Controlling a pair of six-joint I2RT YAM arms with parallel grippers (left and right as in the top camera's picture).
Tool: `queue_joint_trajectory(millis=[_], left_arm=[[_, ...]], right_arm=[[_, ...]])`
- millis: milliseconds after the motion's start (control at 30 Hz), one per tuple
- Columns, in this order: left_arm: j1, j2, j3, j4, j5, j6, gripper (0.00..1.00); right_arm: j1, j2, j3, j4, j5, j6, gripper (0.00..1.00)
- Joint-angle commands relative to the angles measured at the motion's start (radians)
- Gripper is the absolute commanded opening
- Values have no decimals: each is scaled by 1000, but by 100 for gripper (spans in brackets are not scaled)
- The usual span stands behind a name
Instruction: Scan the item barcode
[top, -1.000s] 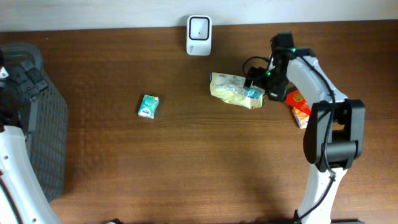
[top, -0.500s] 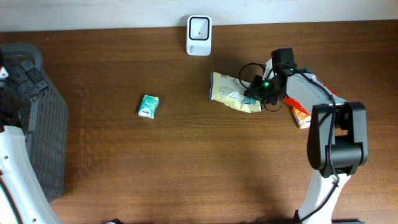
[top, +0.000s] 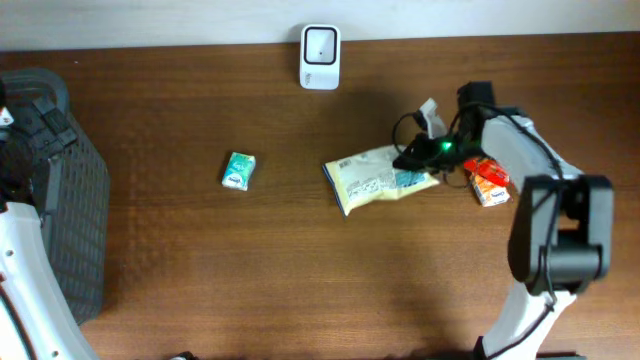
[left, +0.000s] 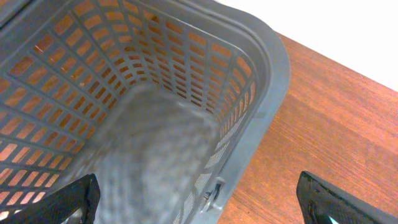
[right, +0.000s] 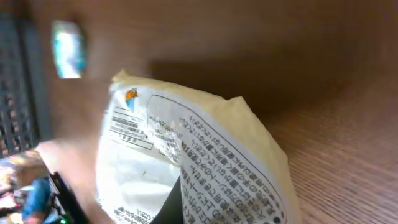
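Observation:
The item is a pale yellow snack bag (top: 372, 178) held slanted just above the table right of centre, its printed side up. My right gripper (top: 424, 160) is shut on the bag's right end. In the right wrist view the bag (right: 205, 155) fills the lower middle of the frame, black print across it, with one dark finger (right: 173, 204) pressed against the foil. A white scanner (top: 320, 44) stands at the table's back edge, up and left of the bag. My left gripper (left: 202, 205) hangs open over the grey basket (left: 261, 68), nothing between its fingers.
A small green packet (top: 238, 170) lies left of the bag. An orange box (top: 487, 180) sits just right of my right gripper, under the arm. The grey basket (top: 70, 210) fills the table's left edge. Brown tabletop stretches in front.
My right gripper has shut on the bag's right end and swung toward the front. The bag turned and moved toward the front, its printed side now facing up.

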Motion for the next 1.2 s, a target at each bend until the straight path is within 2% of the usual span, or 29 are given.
queue_joint_trajectory(millis=[0,100,200,333,567,667,767,833,900,933,967,1000,1100,1167], left_arm=[[4,5,3,1,-4,-9,99],[4,5,3,2,-4,-9,99],[4,5,3,1,-4,-9,99],[4,5,3,1,-4,-9,99],[4,5,2,-2,-4,-9,99],[4,5,3,-2,-4,-9,99],[4,5,3,-2,-4,-9,99],[4,5,3,-2,-4,-9,99],[4,5,2,-2,-4,-9,99],[4,5,2,-2,-4,-9,99],[4,5,2,-2,-4,-9,99],[4,5,3,-2,-4,-9,99],[4,5,2,-3,-4,-9,99],[4,5,3,-2,-4,-9,99]], right_arm=[[5,-184,47,3,-115,-112,4],[8,-288,47,12,-216,-196,4],[8,-363,50,50,-282,-194,4],[8,-413,61,111,-294,-87,4],[24,-428,105,116,-267,-35,4],[82,-428,124,107,-63,53,4],[165,-425,197,50,159,81,4],[237,-408,300,-11,385,80,4],[325,-377,405,-41,702,48,4],[375,-361,431,-11,882,24,4],[406,-352,432,26,975,-3,4],[457,-321,430,103,1118,-92,4],[512,-251,430,211,1279,-226,4],[540,-180,430,303,1376,-383,4]])
